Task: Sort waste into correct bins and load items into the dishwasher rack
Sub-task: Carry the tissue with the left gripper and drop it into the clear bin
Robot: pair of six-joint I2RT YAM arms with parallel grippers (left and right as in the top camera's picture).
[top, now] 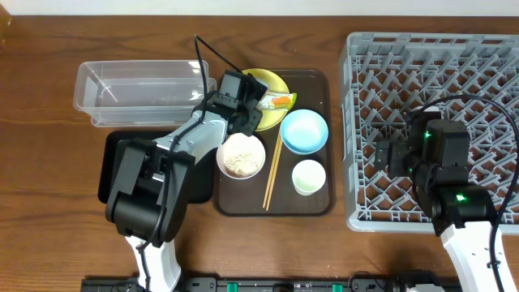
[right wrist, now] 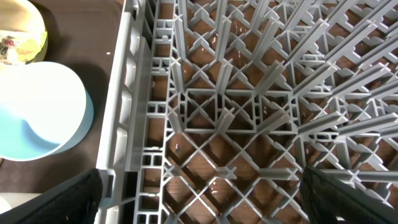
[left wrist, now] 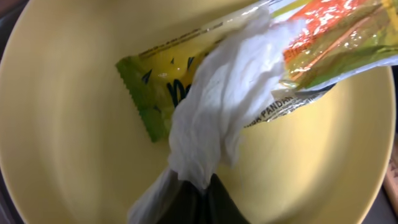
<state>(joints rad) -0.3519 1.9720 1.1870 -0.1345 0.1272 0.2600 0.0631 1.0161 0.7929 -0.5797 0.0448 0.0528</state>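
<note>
Wrapper (left wrist: 152, 87) lettered "PANDA", white scrap (left wrist: 217, 106), yellow plate (left wrist: 62, 155)

Table (top: 49, 203); rack (top: 350, 122), tub (top: 138, 85), black tray (top: 108, 174), brown tray (top: 318, 204)

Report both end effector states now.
Left end effector: closed on the white scrap.
Right end effector: open, empty.

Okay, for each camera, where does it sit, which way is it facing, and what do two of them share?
Overhead: above the table, facing straight down; left arm and right arm show.
Left wrist: on the left arm, facing down into the yellow plate; left claw pinches the white scrap.
Right wrist: on the right arm, facing down into the dishwasher rack; right claw, open, shows.
Shared: overhead and right wrist both see the light blue bowl.
</note>
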